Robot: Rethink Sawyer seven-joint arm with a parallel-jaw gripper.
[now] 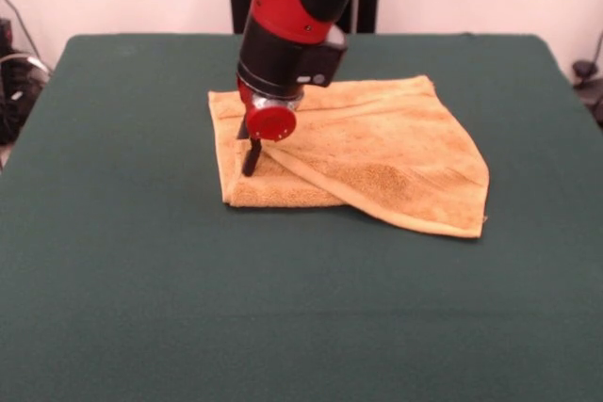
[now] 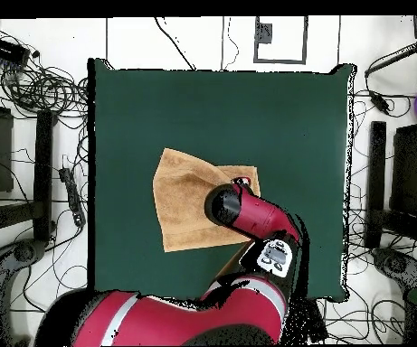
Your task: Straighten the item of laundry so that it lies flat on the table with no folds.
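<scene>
The table [image 1: 122,261] is bearing the towel [image 1: 396,152] near its middle, toward the robot's side. The towel is lying doubled, one corner folded diagonally across it. The gripper [image 1: 252,159] is pressing down at the fold's end; its fingers are apart. Judgement: pinching only the top layer and dragging it outward should flatten it.
</scene>
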